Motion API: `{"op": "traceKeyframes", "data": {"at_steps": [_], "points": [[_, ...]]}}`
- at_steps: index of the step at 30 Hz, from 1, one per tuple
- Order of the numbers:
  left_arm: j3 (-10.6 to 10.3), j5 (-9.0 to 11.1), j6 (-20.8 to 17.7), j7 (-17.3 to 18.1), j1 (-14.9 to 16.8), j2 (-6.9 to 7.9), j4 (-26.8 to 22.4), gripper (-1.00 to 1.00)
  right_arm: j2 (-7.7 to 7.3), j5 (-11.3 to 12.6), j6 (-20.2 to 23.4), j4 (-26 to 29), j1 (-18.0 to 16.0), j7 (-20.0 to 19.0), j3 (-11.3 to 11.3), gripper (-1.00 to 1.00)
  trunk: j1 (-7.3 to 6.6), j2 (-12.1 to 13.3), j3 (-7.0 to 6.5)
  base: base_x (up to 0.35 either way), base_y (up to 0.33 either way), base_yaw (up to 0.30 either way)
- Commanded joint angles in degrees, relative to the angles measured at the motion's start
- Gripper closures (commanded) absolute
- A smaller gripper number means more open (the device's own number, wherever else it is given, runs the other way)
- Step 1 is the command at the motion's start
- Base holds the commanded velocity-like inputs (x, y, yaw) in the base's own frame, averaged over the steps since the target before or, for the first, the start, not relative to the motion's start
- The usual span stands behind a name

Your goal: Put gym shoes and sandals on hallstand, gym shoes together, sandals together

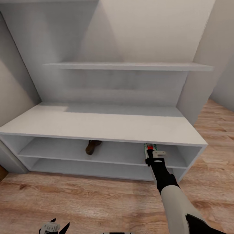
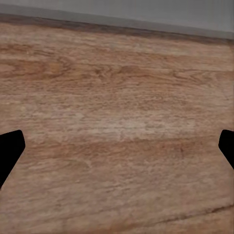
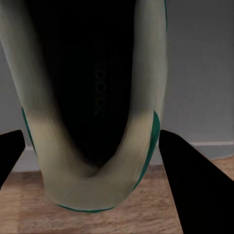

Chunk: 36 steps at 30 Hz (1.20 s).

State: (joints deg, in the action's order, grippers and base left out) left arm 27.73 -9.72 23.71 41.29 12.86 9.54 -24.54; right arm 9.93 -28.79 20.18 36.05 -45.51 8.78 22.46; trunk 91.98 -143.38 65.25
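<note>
My right arm reaches into the upper open compartment of the pale-grey hallstand (image 1: 97,125). There my right gripper (image 1: 151,155) is shut on a gym shoe (image 1: 148,148), off-white with green trim and a red heel tab, at the compartment's right end. In the right wrist view the gym shoe (image 3: 73,161) shows its dark opening between the two black fingers (image 3: 195,185), which sit against its sides. One brown sandal (image 1: 93,147) lies in the same compartment, left of centre. My left gripper (image 1: 54,227) hangs open low over the corridor floor (image 2: 117,97), holding nothing.
The hallstand has a lower open compartment (image 1: 91,167), a tall back panel and an upper shelf (image 1: 130,66). Walls close in on the left and right of it. Wood floor (image 1: 81,198) stretches in front of the unit.
</note>
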Motion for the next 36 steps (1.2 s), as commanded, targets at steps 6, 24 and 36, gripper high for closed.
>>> {"op": "traceKeyframes", "data": {"at_steps": [6,24,36], "points": [[0.48,-0.58,0.28,0.29,0.06,-0.04,0.02,-1.0,0.07,-0.31,0.21,0.07,-0.04,0.01,0.21,1.0,0.0,-0.02,0.05,0.046,0.0,0.0],[0.5,-0.59,0.28,0.29,0.06,-0.04,0.02,-1.0,0.07,-0.39,0.21,0.16,-0.02,0.01,0.21,1.0,0.0,-0.02,0.05,0.107,0.0,0.0],[0.48,-0.63,0.28,0.29,0.06,-0.04,0.02,-1.0,0.07,-0.39,0.21,0.24,-0.02,0.01,0.21,1.0,0.0,-0.02,0.05,0.036,0.0,0.0]]}}
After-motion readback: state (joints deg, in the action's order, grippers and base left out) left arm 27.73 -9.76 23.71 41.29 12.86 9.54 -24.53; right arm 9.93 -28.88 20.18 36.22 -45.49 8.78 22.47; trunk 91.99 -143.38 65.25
